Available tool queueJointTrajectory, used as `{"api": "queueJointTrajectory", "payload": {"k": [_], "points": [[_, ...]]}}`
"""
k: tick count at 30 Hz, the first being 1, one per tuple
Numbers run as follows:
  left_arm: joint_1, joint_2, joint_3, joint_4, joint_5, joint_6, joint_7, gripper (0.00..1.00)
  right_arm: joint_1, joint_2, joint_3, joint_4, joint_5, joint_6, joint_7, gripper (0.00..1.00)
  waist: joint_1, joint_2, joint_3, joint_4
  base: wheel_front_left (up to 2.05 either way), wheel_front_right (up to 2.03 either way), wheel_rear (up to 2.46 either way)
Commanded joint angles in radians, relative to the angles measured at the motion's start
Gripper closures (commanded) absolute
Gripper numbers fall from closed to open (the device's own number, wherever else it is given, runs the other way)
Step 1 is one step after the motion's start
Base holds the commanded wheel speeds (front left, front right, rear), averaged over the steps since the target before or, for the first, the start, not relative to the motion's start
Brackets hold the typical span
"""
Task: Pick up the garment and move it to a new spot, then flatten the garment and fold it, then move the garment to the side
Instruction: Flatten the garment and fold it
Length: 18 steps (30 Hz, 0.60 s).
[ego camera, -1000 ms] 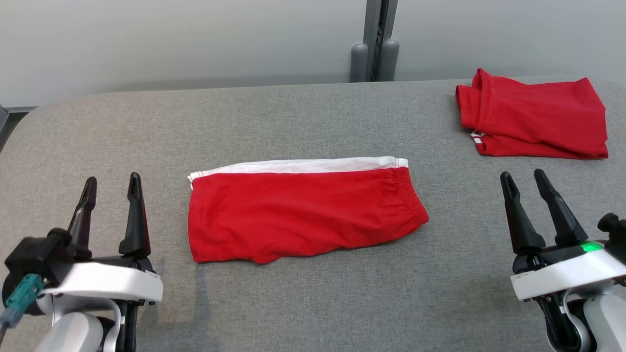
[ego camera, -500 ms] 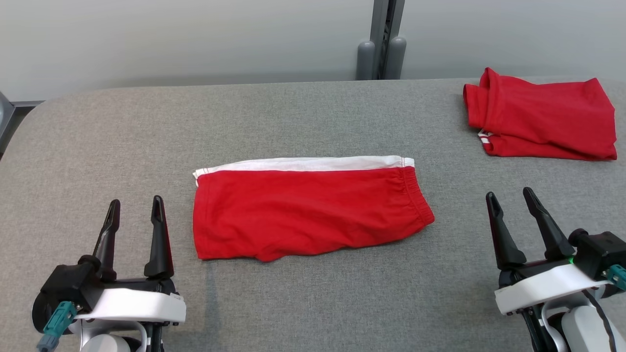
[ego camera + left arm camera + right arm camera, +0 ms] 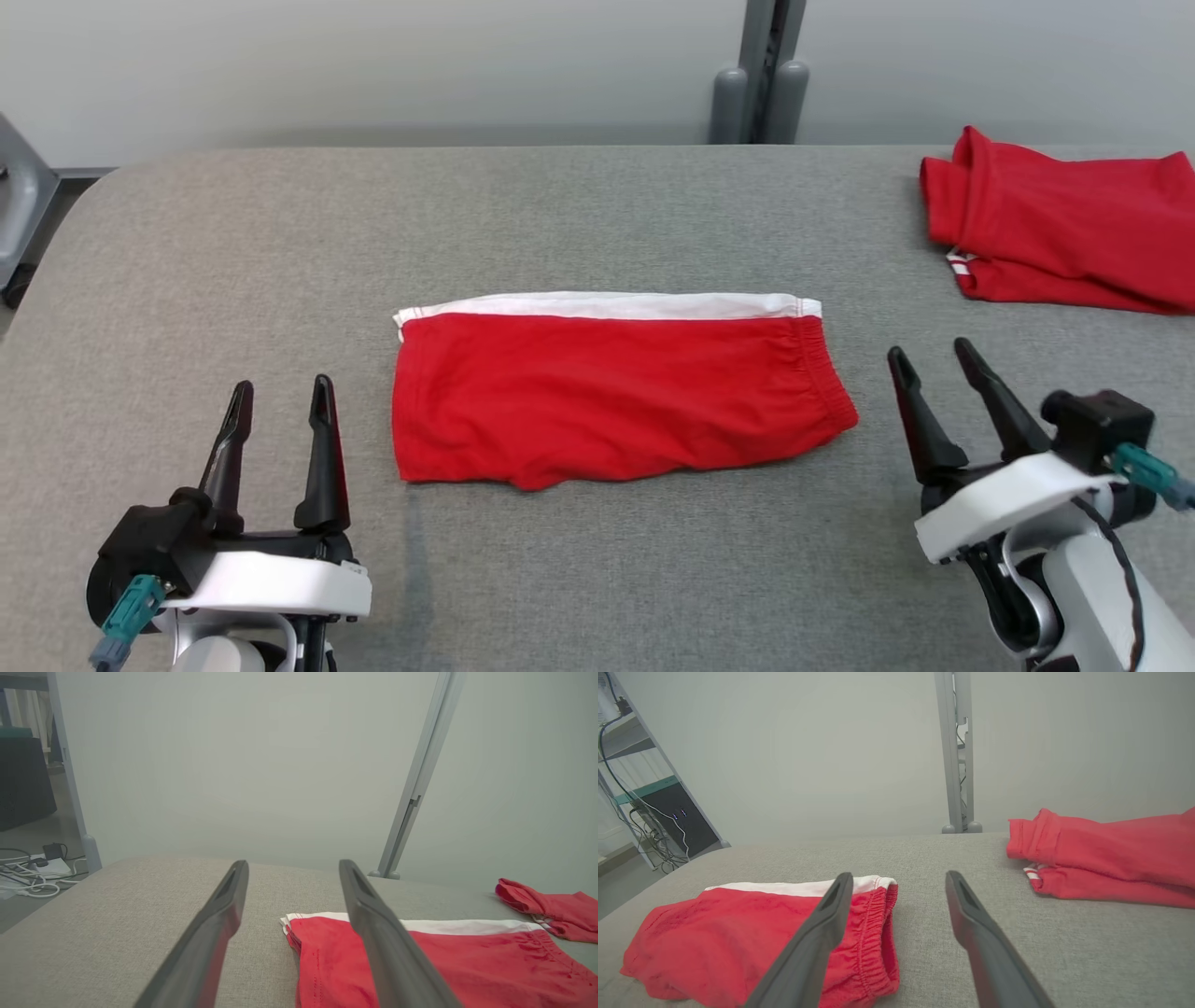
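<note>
Grey woven tabletop [image 3: 597,215] holds folded red shorts [image 3: 607,401] between wide-spread left pincer [image 3: 282,383] and right pincer [image 3: 930,348].

The folded garment [image 3: 616,392] lies mid-bench [image 3: 280,243]. A second garment [image 3: 1064,233] lies at the far right, well apart. The left gripper [image 3: 285,385] and right gripper [image 3: 930,349] flank the folded garment, nearer the robot. A post [image 3: 766,93] stands behind the bench.

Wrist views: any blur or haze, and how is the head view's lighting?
Head view: even soft light, sharp, no glare, faint shadow beside the left tool. Left wrist view: near fingers slightly soft, wall hazy, shorts clear. Right wrist view: much the same.
</note>
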Motion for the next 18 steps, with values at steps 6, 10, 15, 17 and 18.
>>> {"api": "queueJointTrajectory", "payload": {"k": [6, 10, 15, 17, 18], "points": [[-0.028, -0.020, 0.016, 0.021, 0.026, -0.027, -0.001, 0.00, -0.097, -0.024, 0.063, 0.154, 0.077, 0.000, 0.055, 0.00, 0.0000, -0.0001, 0.022, 0.052, 0.00, 0.00, 0.00], [-0.030, -0.033, 0.022, 0.033, 0.034, -0.041, -0.001, 0.00, -0.142, -0.019, 0.087, 0.248, 0.124, 0.000, 0.075, 0.00, 0.0000, -0.0001, 0.028, 0.078, 0.00, 0.00, 0.00], [-0.040, -0.041, 0.032, 0.042, 0.044, -0.053, -0.001, 0.00, -0.184, -0.019, 0.116, 0.345, 0.188, 0.000, 0.104, 0.00, 0.0000, -0.0001, 0.032, 0.097, 0.00, 0.00, 0.00], [-0.044, -0.044, 0.035, 0.045, 0.047, -0.059, -0.001, 0.00, -0.199, -0.013, 0.120, 0.380, 0.214, 0.000, 0.116, 0.00, 0.0000, -0.0001, 0.035, 0.103, 0.00, 0.00, 0.00], [-0.044, -0.044, 0.035, 0.045, 0.047, -0.059, -0.001, 0.00, -0.199, -0.013, 0.120, 0.380, 0.214, 0.000, 0.116, 0.00, 0.0000, -0.0001, 0.035, 0.103, 0.00, 0.00, 0.00]]}}
